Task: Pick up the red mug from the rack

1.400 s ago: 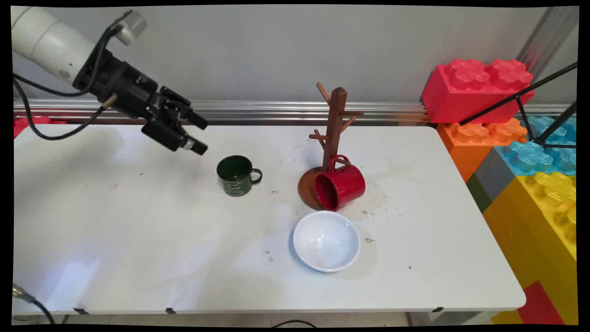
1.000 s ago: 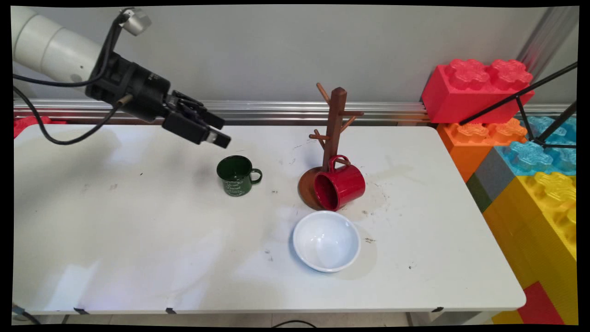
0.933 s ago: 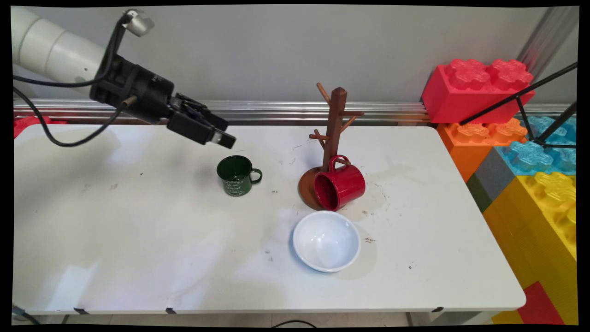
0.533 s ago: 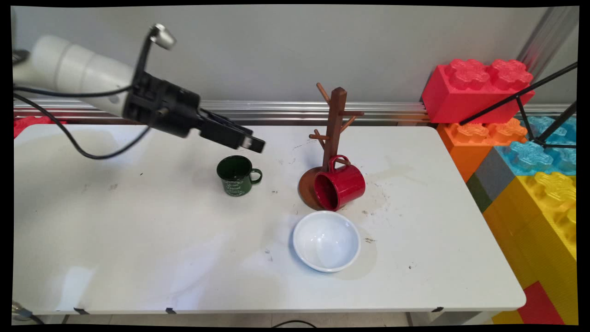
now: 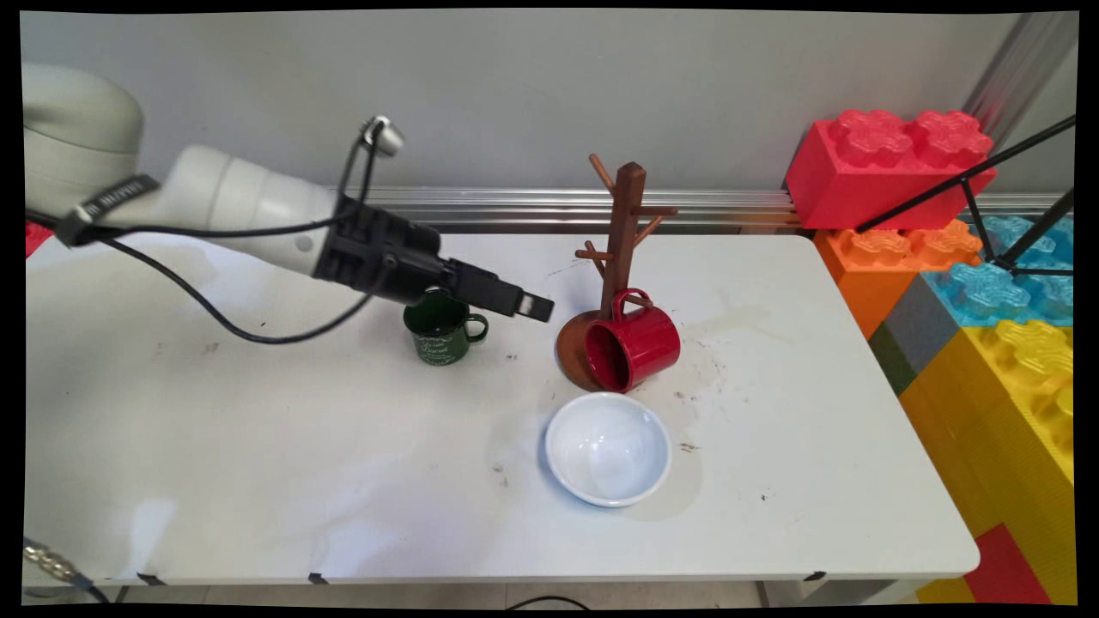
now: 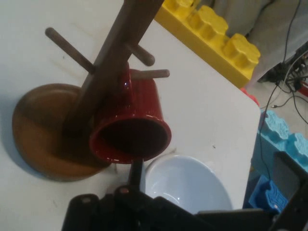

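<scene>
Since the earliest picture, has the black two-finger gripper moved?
Yes. The black two-finger gripper went rightward, passing above the dark green enamel mug, toward the brown wooden mug tree.

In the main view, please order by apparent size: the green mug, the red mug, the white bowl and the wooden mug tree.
1. wooden mug tree, the tallest
2. white bowl
3. red mug
4. green mug, partly hidden by the hand

The bowl stands nearest the camera, which may exaggerate its size.

Red mug (image 5: 634,346) hangs by its handle from a low peg of the mug tree.
</scene>
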`<state>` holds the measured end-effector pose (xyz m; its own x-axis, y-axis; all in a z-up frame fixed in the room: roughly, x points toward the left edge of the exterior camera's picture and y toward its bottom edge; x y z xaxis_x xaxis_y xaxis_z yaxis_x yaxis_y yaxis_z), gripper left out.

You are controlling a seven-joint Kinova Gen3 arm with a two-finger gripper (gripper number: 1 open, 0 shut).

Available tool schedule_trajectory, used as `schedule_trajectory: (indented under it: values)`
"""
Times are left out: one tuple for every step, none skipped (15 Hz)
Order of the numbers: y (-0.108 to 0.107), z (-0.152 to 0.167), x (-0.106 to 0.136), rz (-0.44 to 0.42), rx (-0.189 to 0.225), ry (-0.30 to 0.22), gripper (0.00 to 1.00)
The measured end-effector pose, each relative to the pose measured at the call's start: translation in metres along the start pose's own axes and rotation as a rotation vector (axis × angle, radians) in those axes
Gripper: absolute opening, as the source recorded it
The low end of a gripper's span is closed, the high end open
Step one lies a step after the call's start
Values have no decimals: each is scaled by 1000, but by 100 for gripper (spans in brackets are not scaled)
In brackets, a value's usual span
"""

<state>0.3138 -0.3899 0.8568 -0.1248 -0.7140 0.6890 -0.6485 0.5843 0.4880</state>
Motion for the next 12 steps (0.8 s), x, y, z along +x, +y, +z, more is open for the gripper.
schedule_trajectory:
  values:
    - [0,7,-2,-11,4,1,100]
    - [-1,14,-5,-25,10,3,100]
    - [-2,20,-7,-36,17,5,100]
    - [-2,24,-8,-43,21,5,100]
    - [-3,31,-10,-57,28,6,100]
    - [-3,36,-13,-68,32,3,100]
    - [-2,41,-15,-78,37,-2,100]
    - [-1,47,-18,-89,39,-8,100]
    - [0,52,-21,-99,42,-12,100]
    - [1,57,-23,-111,45,-17,100]
    - [3,61,-26,-123,48,-20,100]
    - [3,65,-28,-134,53,-22,100]
